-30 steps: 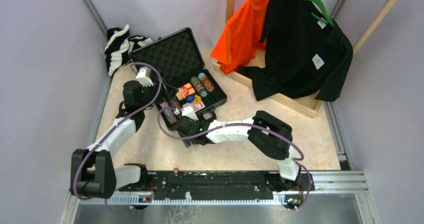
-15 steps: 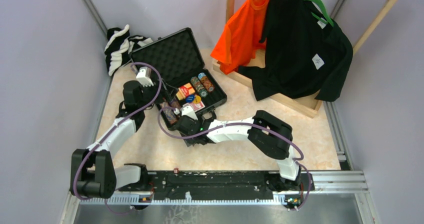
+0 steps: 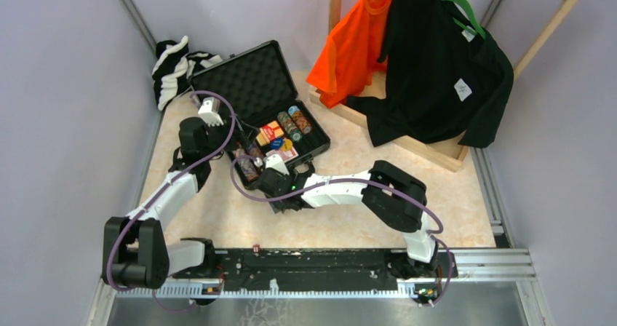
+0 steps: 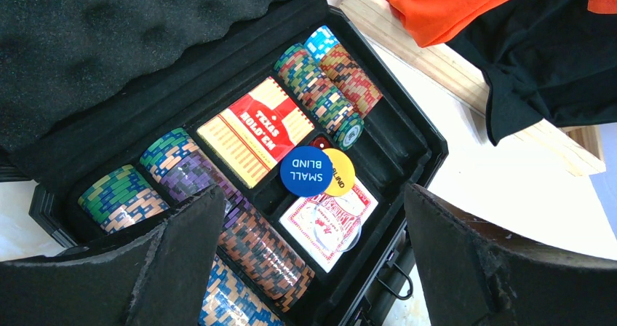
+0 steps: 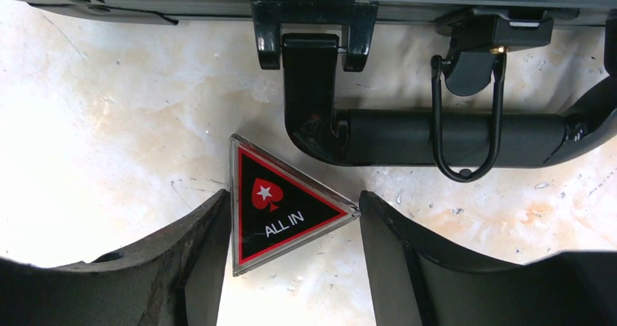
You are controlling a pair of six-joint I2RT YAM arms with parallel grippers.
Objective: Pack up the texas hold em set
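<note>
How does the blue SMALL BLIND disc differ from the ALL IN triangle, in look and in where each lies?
The blue disc is round; the triangle has three corners. The disc is plain blue; the triangle is black with a red border. The disc lies inside the case; the triangle lies on the table outside it, between the right gripper's fingers. Both carry white lettering.

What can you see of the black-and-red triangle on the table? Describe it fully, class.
The triangle is a flat, glossy plaque: black face, red border, silvery bevelled rim, a red spade with a white star, white lettering "ALL IN". It lies flat on the pale table, near the case's handle, between the right gripper's fingers; one edge and the opposite corner seem to touch them, though I cannot be sure.
</note>
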